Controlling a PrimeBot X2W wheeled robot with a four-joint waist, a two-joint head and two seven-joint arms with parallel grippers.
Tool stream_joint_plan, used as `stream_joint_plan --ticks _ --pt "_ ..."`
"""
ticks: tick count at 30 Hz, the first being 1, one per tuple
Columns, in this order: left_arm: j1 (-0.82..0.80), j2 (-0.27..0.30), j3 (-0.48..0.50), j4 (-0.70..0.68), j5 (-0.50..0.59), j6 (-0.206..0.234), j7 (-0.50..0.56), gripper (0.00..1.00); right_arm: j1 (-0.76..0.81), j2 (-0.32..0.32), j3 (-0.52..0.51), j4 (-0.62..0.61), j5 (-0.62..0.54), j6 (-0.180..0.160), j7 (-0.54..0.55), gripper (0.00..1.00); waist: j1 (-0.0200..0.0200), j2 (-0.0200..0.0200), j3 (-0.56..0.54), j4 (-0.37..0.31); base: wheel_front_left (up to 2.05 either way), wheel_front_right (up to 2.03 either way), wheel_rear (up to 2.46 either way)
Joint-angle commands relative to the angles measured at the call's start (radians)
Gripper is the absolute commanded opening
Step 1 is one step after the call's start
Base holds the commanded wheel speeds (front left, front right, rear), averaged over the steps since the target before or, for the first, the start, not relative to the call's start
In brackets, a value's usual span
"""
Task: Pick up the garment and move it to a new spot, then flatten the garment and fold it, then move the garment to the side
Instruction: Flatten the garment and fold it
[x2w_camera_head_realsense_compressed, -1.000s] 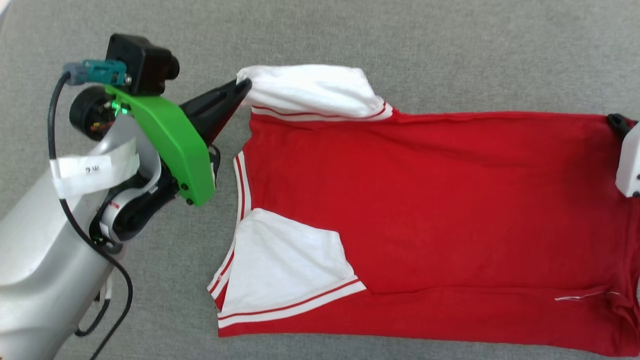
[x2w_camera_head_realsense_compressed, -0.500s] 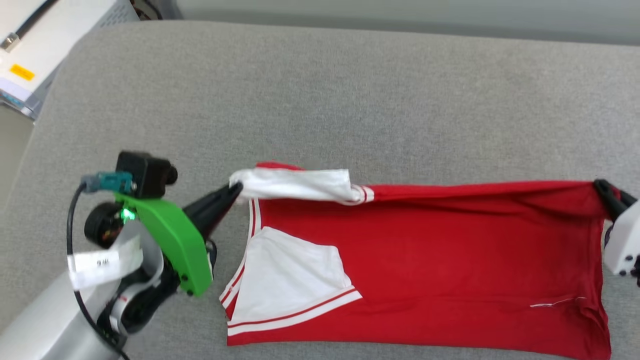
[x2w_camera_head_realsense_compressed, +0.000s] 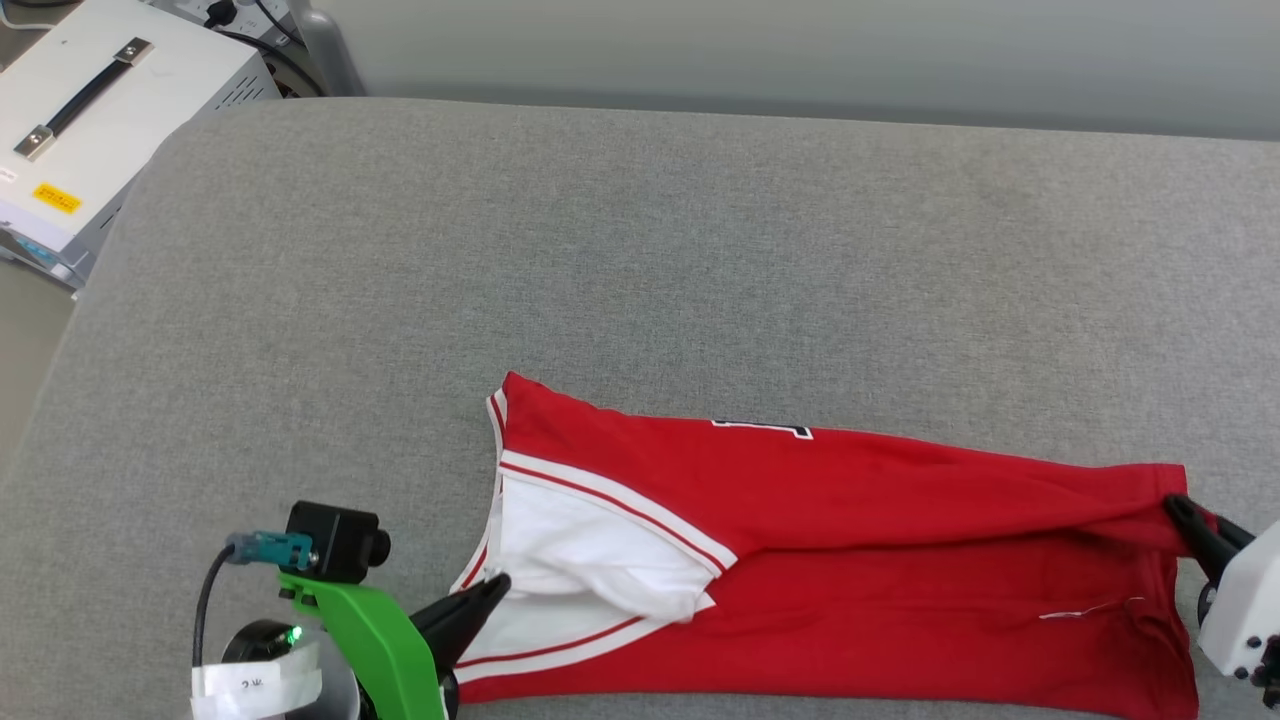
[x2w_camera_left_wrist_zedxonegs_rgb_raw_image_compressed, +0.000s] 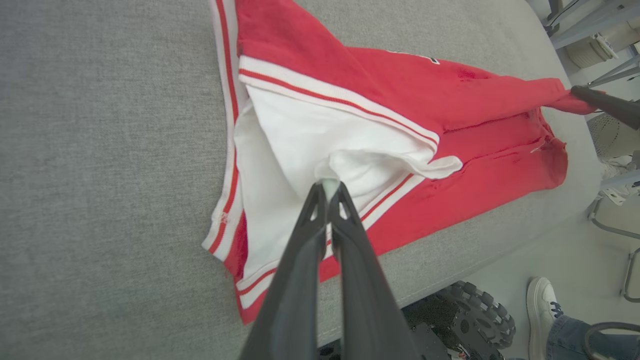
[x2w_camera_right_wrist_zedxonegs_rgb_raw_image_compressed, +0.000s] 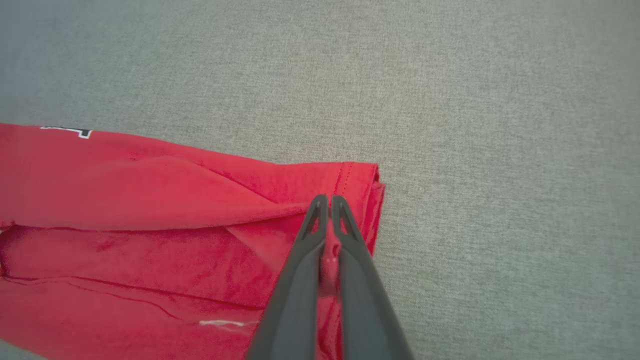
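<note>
Grey fabric-covered bench spans the head view. The garment, a red short-sleeved basketball T-shirt with white striped-trim sleeves, lies on it low in view. It stretches lengthwise from 7 o'clock to 4 o'clock, close to the bench's near edge, mostly plain red up. Its far half is draped partway over the near half, so this looks like mid lengthwise fold. The white sleeve sits bunched under the flap at 7 o'clock. There the left gripper has its fingers closed, pinching sleeve cloth. At 4 o'clock the right gripper is clamped tight on a gathered bit of the red hem corner. A scrap of black lettering peeks out at the far crease, and a thin white thread shows near the hem. To do it well: bring both ends toward 6 o'clock at one pace and height. Hold the span taut so the sagging middle doesn't wrinkle, match the carried edge to the near edge, and lower onto the cloth before letting go. The sleeve likely needs smoothing after.
</note>
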Motion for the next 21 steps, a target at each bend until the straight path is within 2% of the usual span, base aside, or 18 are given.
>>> stream_joint_plan --ticks 1,5,12,13,14,15,16,19,21 --pt "0.018 -0.005 -0.004 0.014 -0.001 0.005 -0.003 0.00 0.021 -0.014 0.006 0.007 0.013 -0.001 0.005 0.00 0.0001 0.0108 0.004 0.000 0.00 0.00 0.00" --pt "0.029 -0.019 -0.014 0.052 -0.006 0.005 -0.006 0.00 0.044 -0.064 0.037 0.024 0.009 -0.001 0.005 0.00 0.0001 0.0108 0.008 0.000 0.00 0.00 0.00" --pt "0.029 -0.025 -0.029 0.116 -0.005 -0.006 0.000 0.00 0.062 -0.102 0.101 0.053 0.055 -0.001 0.004 0.02 0.0001 0.0108 0.009 0.006 0.00 0.00 0.00" --pt "0.029 -0.026 -0.031 0.121 -0.005 -0.007 0.003 0.00 0.063 -0.104 0.105 0.057 0.060 -0.001 0.006 0.42 0.0001 0.0108 0.008 0.006 0.00 0.00 0.00" --pt "0.029 -0.026 -0.035 0.127 -0.006 -0.008 0.009 0.11 0.064 -0.103 0.108 0.062 0.071 -0.001 0.009 1.00 0.0001 0.0108 0.007 0.007 0.00 0.00 0.00" --pt "0.028 -0.026 -0.038 0.131 -0.005 -0.009 0.013 0.44 0.064 -0.102 0.110 0.063 0.078 -0.001 0.009 1.00 0.0001 0.0108 0.006 0.008 0.00 0.00 0.00" --pt "0.026 -0.026 -0.041 0.135 0.000 -0.008 0.013 1.00 0.065 -0.100 0.114 0.065 0.088 -0.001 0.013 1.00 0.0001 0.0108 0.004 0.009 0.00 0.00 0.00" --pt "0.021 -0.030 -0.043 0.150 0.017 -0.002 0.001 1.00 0.069 -0.091 0.116 0.063 0.118 -0.001 0.022 1.00 0.0001 0.0108 -0.004 0.010 0.00 0.00 0.00" --pt "0.019 -0.036 -0.042 0.157 0.025 -0.002 -0.014 1.00 0.070 -0.062 0.097 0.059 0.172 -0.001 0.036 1.00 0.0001 0.0108 -0.015 0.010 0.00 0.00 0.00"
